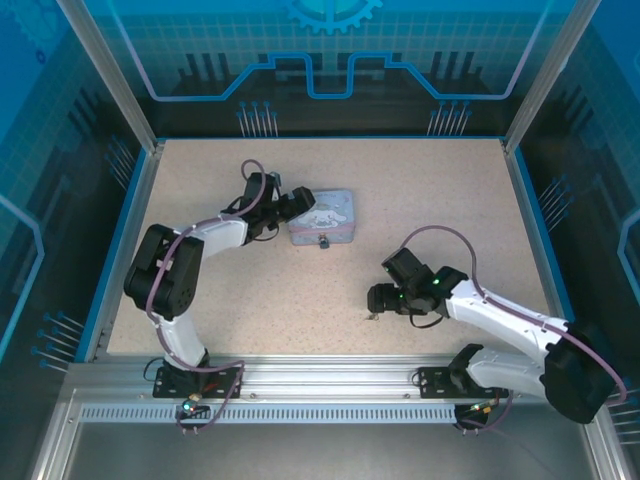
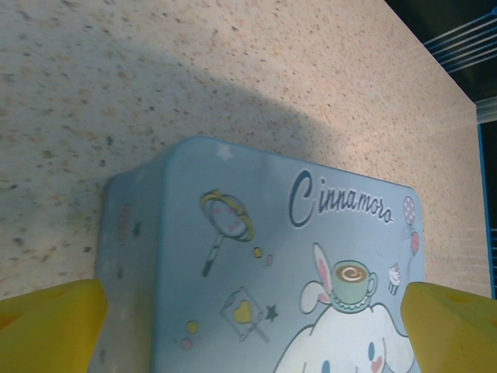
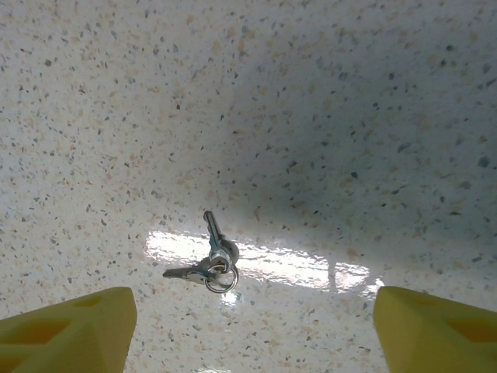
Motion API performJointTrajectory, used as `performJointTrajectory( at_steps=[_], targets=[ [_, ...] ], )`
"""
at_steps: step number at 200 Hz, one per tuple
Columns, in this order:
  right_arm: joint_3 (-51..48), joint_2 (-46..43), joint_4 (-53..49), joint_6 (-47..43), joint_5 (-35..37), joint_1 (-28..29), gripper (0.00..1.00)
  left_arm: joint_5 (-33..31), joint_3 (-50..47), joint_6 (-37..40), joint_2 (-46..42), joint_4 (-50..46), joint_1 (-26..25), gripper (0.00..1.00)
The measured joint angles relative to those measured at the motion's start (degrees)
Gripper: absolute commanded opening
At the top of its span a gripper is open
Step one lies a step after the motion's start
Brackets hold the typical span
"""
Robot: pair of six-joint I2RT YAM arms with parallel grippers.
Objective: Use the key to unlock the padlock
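Two small grey keys joined on a ring, the key (image 3: 210, 260), lie flat on the speckled table; from above the key (image 1: 372, 317) is a tiny speck. My right gripper (image 3: 252, 334) hovers just over it, open, with its yellow fingers (image 3: 70, 334) wide to either side and nothing between them. The padlock (image 1: 323, 243) is a tiny dark thing at the near edge of the pale blue tin (image 1: 322, 218). My left gripper (image 2: 252, 334) is open and hovers above the tin's left edge.
The tin with its white cartoon figure sits near the table's middle. Blue walls and metal posts (image 1: 110, 80) fence the table on all sides. The right arm (image 1: 500, 320) stretches in from the near right corner.
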Motion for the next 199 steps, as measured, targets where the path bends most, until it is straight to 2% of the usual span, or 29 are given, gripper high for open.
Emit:
performJointTrajectory(
  at_steps=[67,104,199],
  targets=[
    [3.5,9.9,0.4,-0.1,-1.6,2.3,0.46,-4.8,-8.5,2.4,-16.7,-1.5,3.5,0.99],
    [5.1,13.1,0.7,-0.4,-1.9,2.4,0.42,-5.5,-11.5,2.7,-21.4,-2.5,4.2,0.99],
    [6.2,19.0,1.5,-0.5,-3.8,2.4,0.32,-5.6,-12.2,3.7,-22.9,-4.0,4.5,0.99]
  ],
)
